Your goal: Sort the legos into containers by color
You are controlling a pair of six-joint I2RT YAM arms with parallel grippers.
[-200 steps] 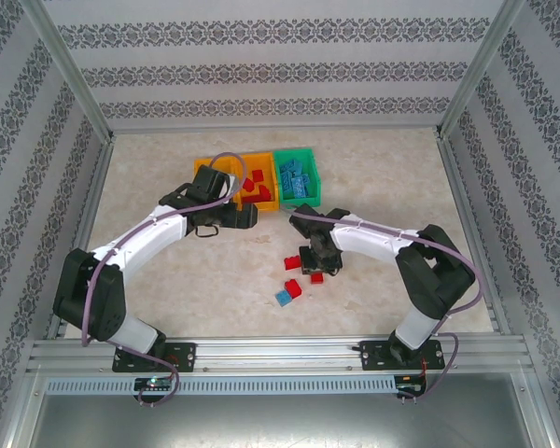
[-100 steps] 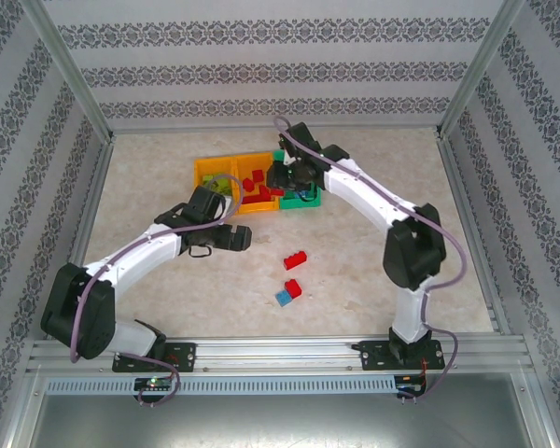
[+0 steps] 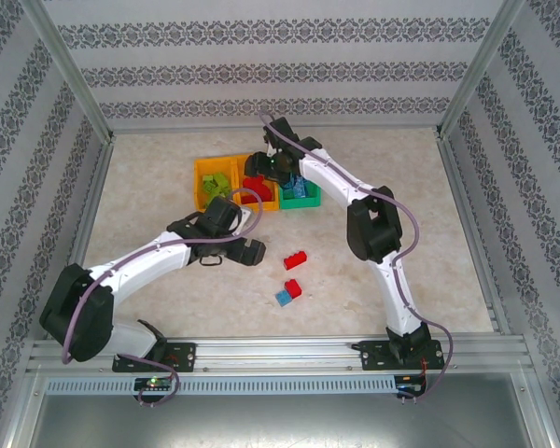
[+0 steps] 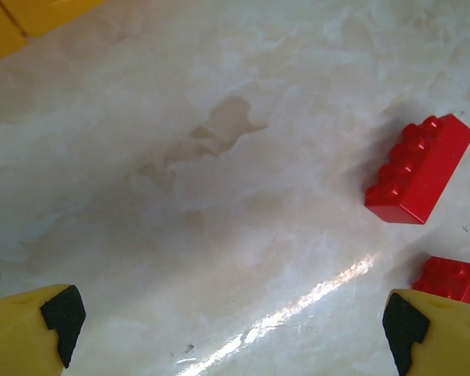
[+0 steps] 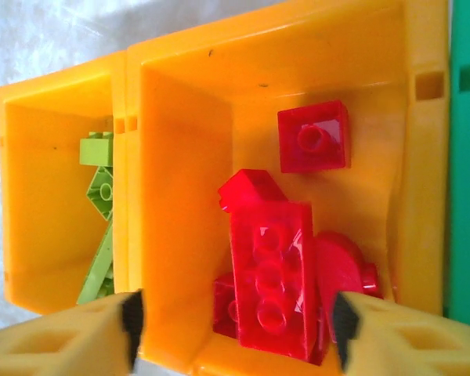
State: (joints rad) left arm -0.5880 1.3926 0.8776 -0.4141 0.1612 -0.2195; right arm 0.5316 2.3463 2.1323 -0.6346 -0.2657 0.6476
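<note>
Three joined containers stand at the back: a left orange bin point(image 3: 211, 179) with lime legos point(image 5: 99, 186), a middle orange bin point(image 5: 180, 157) with red legos point(image 5: 313, 135), and a green bin point(image 3: 308, 201) with blue legos. My right gripper point(image 5: 236, 325) hangs open over the middle bin; a long red brick point(image 5: 272, 278) lies in the bin between its pads, touching neither. My left gripper point(image 4: 231, 325) is open low over bare table, left of a red brick point(image 4: 419, 168) and a second red brick point(image 4: 454, 278). A blue brick point(image 3: 283, 298) lies near them.
Metal frame posts and patterned walls close in the table on three sides. The right arm point(image 3: 336, 182) stretches across the green bin. The left arm point(image 3: 159, 254) lies diagonally over the table's left half. The marble tabletop point(image 3: 401, 187) is bare on the right.
The right arm swung from the table's middle up to the bins and opened its jaws, leaving a red brick in the middle bin. The left gripper moved from the bins toward the loose bricks.
</note>
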